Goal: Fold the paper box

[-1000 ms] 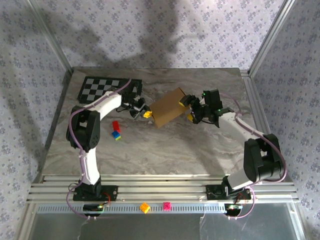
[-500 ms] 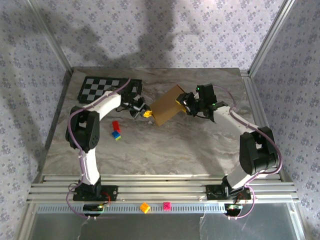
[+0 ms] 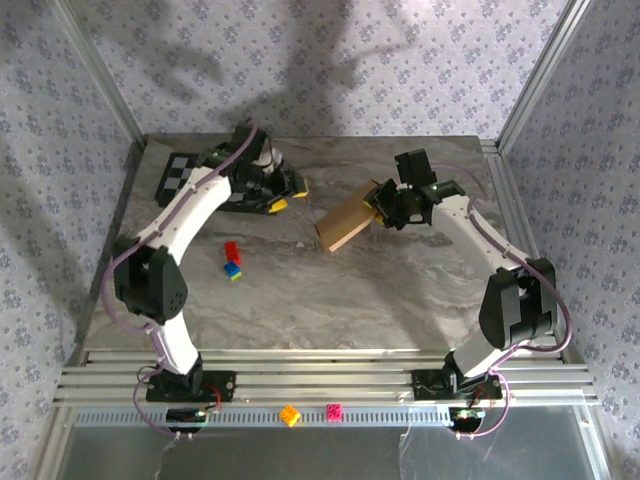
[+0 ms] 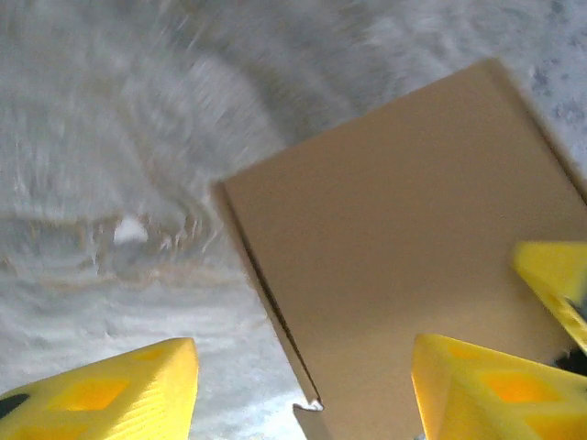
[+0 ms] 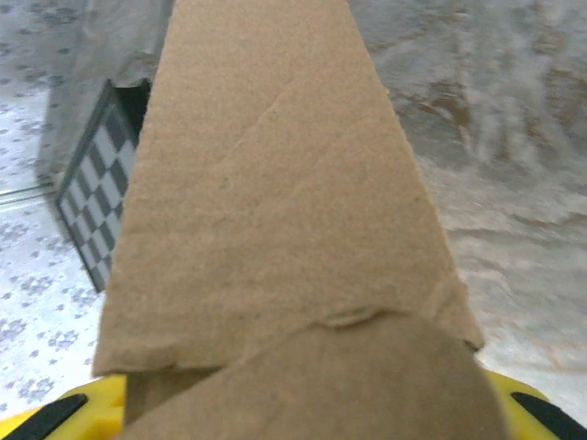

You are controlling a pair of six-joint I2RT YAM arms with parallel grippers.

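Moved: my left gripper (image 3: 287, 192) off box (image 3: 342, 222), back over mat (image 3: 178, 172).
Left jaws: apart, empty.
Hold: my right gripper (image 3: 380, 205) pinches box edge, probably tilted.

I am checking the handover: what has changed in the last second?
The left gripper let go of the paper box, opened and drew back toward the checkerboard mat. The right gripper closed on the box's right edge, shifting it slightly right. The small blocks stayed put.
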